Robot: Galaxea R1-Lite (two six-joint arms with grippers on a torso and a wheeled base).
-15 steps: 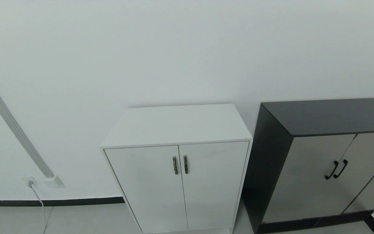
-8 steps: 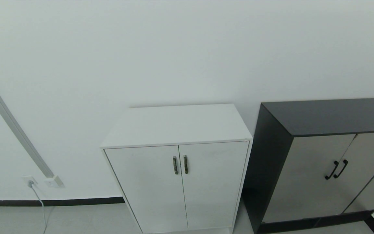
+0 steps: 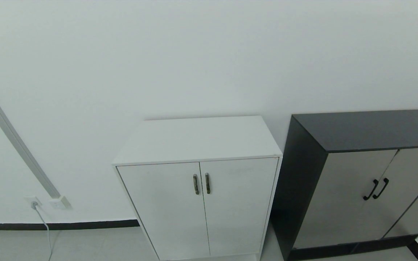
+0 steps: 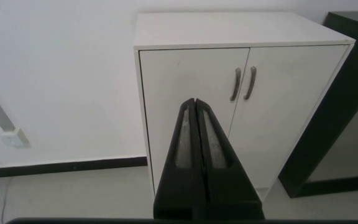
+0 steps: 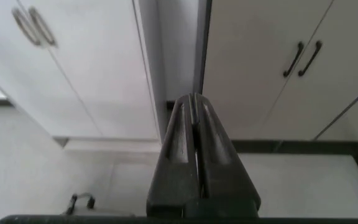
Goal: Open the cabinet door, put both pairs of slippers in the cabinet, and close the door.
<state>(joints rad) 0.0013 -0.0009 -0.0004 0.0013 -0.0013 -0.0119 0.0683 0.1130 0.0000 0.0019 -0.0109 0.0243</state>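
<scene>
So the white two-door cabinet (image 3: 198,181) stands on the pale floor (image 3: 96,246) against the plain white wall (image 3: 194,54), and both doors are fully closed. Its two slim metal handles (image 3: 201,183) sit side by side right at the seam between the doors, both upright. At 3 o'clock from it, just beside it with a thin gap, there's a black-framed cabinet with grey doors and black handles (image 3: 357,181), also closed. Over at 9 o'clock, low on the wall, is a white socket with a grey cable plugged in (image 3: 33,203), and a white cable duct (image 3: 13,137) runs up diagonally from there toward 10 o'clock.

The left gripper (image 4: 195,104) is pinched fully together with nothing in it, hanging in front of the white cabinet's left door, well apart from it. The right gripper (image 5: 194,99) is the same, squeezed closed and empty, lined up with the gap between the two cabinets.
</scene>
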